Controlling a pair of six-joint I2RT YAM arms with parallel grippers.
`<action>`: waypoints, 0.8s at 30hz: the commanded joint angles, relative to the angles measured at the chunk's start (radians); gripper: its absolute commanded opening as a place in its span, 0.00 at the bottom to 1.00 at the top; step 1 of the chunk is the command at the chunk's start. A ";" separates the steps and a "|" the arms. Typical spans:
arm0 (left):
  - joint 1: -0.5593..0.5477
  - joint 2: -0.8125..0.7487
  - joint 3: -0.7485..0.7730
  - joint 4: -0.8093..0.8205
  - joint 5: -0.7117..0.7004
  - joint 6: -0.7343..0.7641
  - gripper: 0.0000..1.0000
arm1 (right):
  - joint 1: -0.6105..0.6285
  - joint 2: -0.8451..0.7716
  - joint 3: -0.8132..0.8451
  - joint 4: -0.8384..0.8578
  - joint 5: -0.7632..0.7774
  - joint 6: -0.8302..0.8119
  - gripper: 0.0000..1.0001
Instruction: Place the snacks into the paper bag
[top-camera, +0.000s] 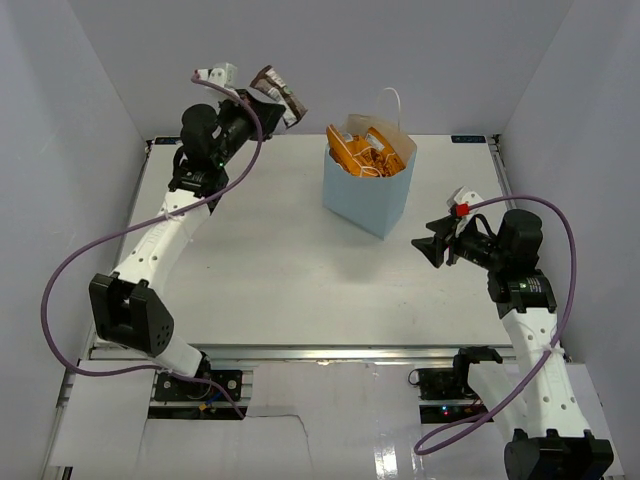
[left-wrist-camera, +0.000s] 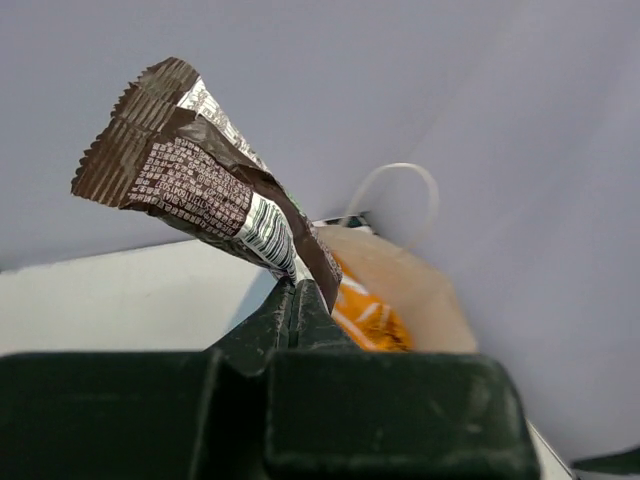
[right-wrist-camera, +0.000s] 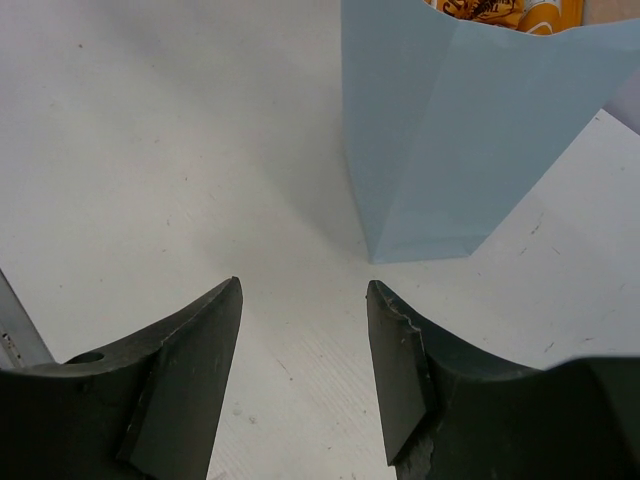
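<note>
Dark brown bar (left-wrist-camera: 190, 180) sits pinched in the clamped left gripper (left-wrist-camera: 297, 298), aloft; next, swing it above the paper bag (top-camera: 360, 200) and release. Right gripper (right-wrist-camera: 303, 370) half-open, empty.

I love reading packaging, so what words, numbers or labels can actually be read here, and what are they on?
On the brown wrapper pinched in the left tool: white small print and a barcode, too small to read.
On the orange packet inside the blue bag: dark printing, too blurred to read.
On the blue bag itself: no text visible.
Nothing in these views can be quoted.
</note>
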 joint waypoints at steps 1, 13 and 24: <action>-0.099 0.004 0.079 -0.009 0.097 0.043 0.00 | -0.010 -0.017 -0.011 0.047 0.017 0.004 0.59; -0.322 0.320 0.367 -0.112 -0.047 0.039 0.00 | -0.013 -0.046 -0.026 0.055 0.041 0.003 0.59; -0.360 0.456 0.608 -0.313 0.036 -0.001 0.64 | -0.014 -0.040 -0.036 0.053 0.047 -0.010 0.59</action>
